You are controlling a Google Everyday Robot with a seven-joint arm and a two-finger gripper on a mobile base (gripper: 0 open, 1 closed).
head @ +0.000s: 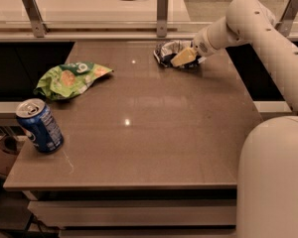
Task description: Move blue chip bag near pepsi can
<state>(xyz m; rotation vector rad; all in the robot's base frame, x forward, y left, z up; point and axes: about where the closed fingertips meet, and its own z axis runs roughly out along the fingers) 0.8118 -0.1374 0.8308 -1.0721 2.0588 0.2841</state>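
Observation:
The blue chip bag [168, 52] lies crumpled at the far right of the brown table, dark blue with silver-white patches. My gripper [183, 58] has its yellowish fingers down on the bag's right half, with the white arm reaching in from the right. The pepsi can [39, 126] stands upright at the table's front left corner, far from the bag and the gripper.
A bright green chip bag [69, 78] lies at the table's left side, behind the can. A glass rail with metal posts [162, 9] runs along the table's far edge. The robot's white body [273, 177] fills the lower right.

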